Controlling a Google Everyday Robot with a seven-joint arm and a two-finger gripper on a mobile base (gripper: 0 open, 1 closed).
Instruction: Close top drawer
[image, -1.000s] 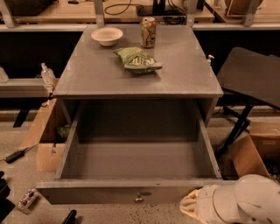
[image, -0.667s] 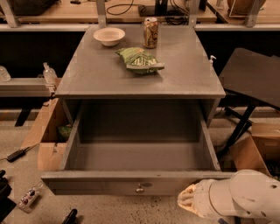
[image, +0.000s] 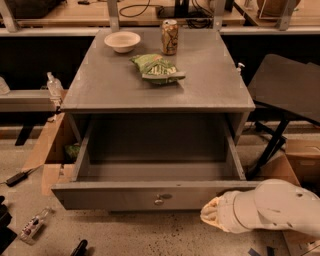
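Pointing leftward at lower right, hand (image: 212, 215) just beside pulled-out top drawer (image: 115, 197) front, grip state unclear.

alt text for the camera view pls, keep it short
The top drawer of a grey cabinet stands pulled far out, nothing visible inside, with the gripper just in front of its front panel, right of the knob. On top sit a white bowl, a can and a green snack bag.
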